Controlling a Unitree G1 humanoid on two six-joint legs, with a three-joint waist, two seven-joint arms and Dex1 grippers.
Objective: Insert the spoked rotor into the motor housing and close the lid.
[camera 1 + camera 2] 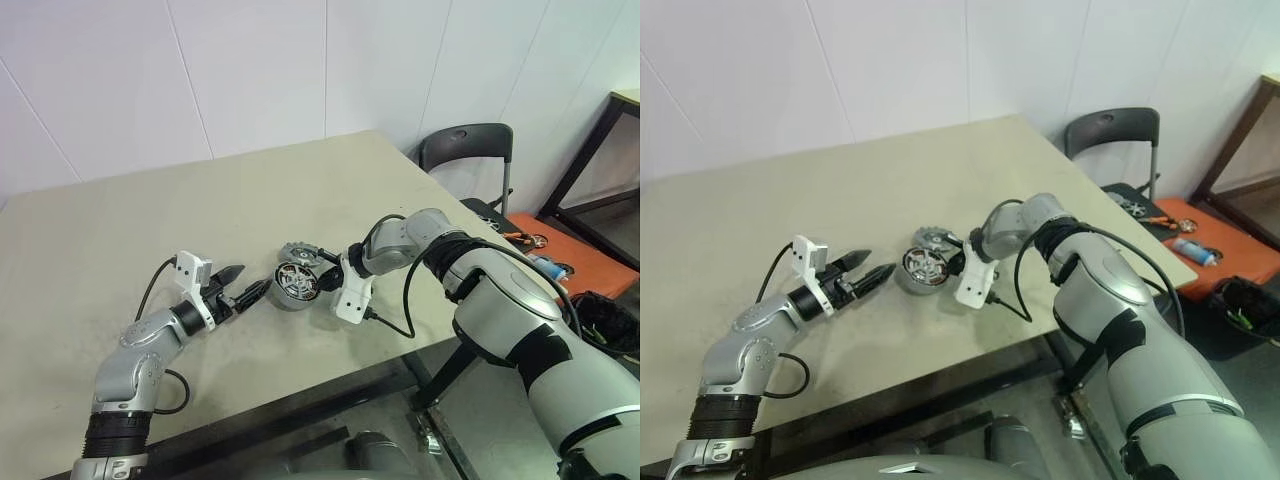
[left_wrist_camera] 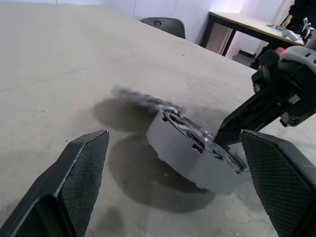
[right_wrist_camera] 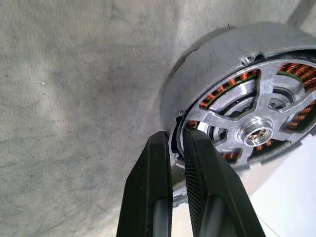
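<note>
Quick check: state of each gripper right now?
Left gripper: open, holding nothing.
Right gripper: nearly shut, fingers pinching the motor housing rim.

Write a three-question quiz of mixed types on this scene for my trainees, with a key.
1. True or false: the left gripper is holding the motor housing.
2. Which gripper pinches the housing's rim? A left, B right
3. Fill in: a second toothed part lies on the ____ behind the housing.

Key: 1 false, its fingers stand open beside it. 2 B. 3 table.
</note>
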